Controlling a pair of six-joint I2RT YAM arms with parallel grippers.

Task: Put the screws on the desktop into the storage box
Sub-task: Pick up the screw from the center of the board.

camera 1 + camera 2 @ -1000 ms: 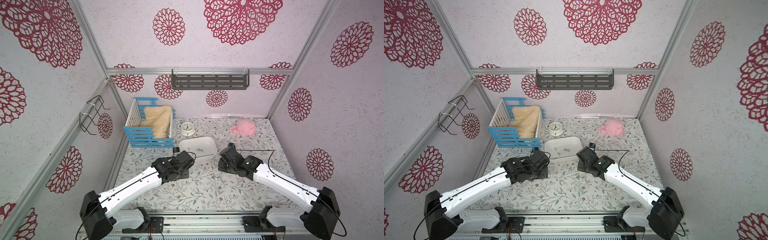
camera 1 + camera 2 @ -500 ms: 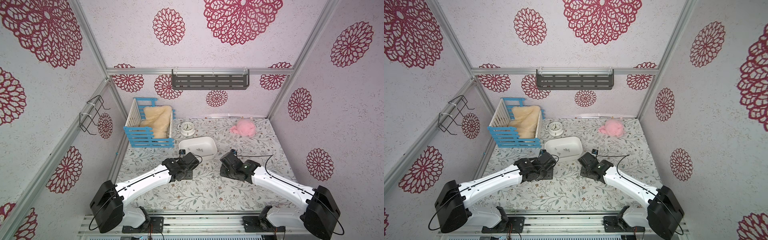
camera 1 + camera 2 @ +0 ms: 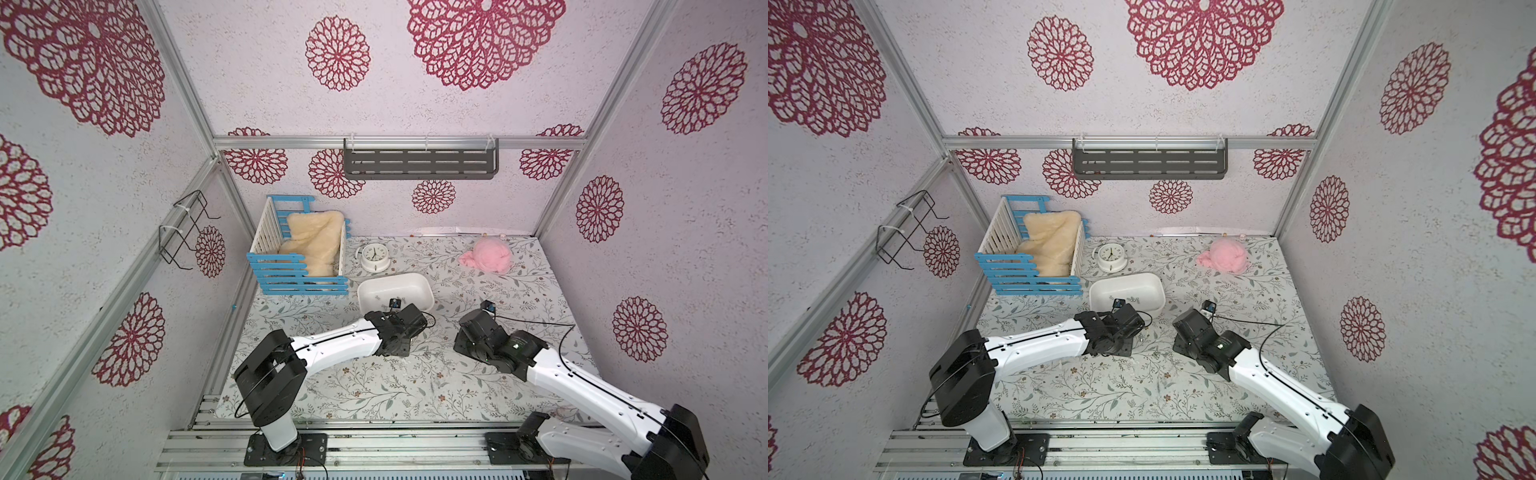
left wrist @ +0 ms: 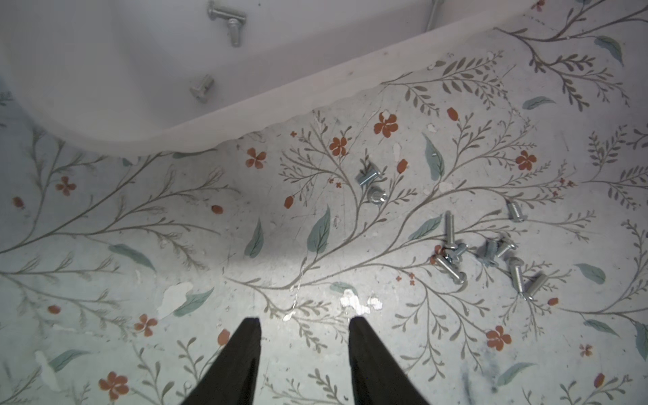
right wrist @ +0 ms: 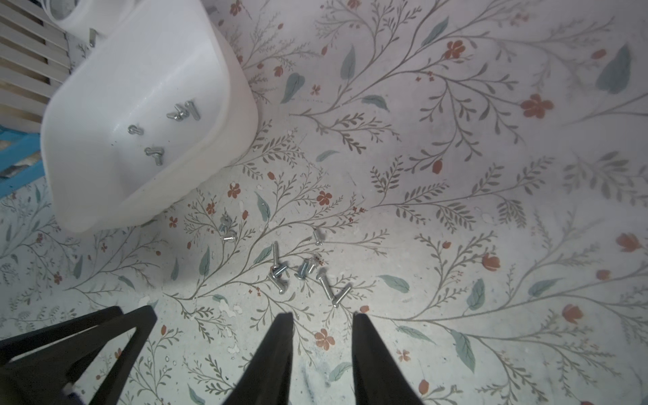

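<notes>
Silver-grey screws lie in a loose huddle on the flowered desktop, in the gap between the two arms and a little short of the white storage box. A stray pair sits apart from the heap, nearer the box wall, and a handful more lie on the box floor.

From where I stand the right gripper has the better line. Its two black fingers are parted by a modest gap with nothing between them, and the heap lies just ahead of the tips, the nearest screw close to one of them.

The left gripper is parted about as much and is just as empty. For this one the heap lies ahead but well off to the side, toward the right arm, while the stray pair is nearer its line and the box rim runs across beyond. In both top views it hangs by the near edge of the box.

Neither set of tips touches the desktop.
</notes>
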